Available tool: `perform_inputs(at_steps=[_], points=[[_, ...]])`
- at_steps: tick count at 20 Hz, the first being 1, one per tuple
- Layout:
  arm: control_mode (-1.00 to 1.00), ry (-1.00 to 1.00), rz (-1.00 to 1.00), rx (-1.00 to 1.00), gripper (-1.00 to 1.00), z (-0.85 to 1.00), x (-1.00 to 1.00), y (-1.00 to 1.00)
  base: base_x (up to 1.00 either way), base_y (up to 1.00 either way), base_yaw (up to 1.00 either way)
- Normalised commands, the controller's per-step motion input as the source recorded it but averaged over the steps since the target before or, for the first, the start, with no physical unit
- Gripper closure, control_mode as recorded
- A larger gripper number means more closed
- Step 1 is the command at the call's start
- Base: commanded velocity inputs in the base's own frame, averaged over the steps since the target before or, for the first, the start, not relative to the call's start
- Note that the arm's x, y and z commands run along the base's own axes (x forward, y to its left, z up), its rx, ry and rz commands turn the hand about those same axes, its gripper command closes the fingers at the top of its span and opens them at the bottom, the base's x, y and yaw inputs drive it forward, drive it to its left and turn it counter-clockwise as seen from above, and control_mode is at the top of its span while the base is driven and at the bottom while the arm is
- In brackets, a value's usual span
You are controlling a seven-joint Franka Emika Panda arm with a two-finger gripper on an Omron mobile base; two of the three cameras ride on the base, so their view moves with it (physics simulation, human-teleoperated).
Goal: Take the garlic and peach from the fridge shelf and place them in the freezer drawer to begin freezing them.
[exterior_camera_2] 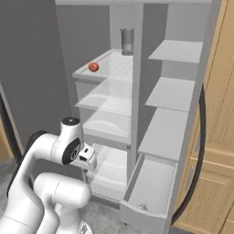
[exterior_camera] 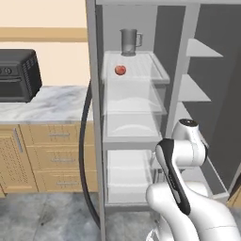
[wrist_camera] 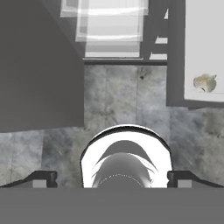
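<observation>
Garlic (wrist_camera: 205,82) (beige, lumpy) lies in the freezer drawer (wrist_camera: 192,52).

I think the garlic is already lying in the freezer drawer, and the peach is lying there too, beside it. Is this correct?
Not quite. The garlic does lie in the freezer drawer, as the hand view shows. The peach is not there: the left base view shows it on the fridge shelf, in front of the pitcher.
</observation>
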Motion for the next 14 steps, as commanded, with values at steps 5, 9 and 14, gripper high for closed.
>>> perform_inputs(at_steps=[5, 9, 14], points=[[1.00, 0.00, 0.00, 0.00, -1.00, 0.00, 0.00, 0.00, 0.51, 0.03, 0.06], [1.00, 0.00, 0.00, 0.00, -1.00, 0.00, 0.00, 0.00, 0.61, 0.06, 0.01], [1.00, 0.00, 0.00, 0.00, -1.00, 0.00, 0.00, 0.00, 0.39, 0.10, 0.00]])
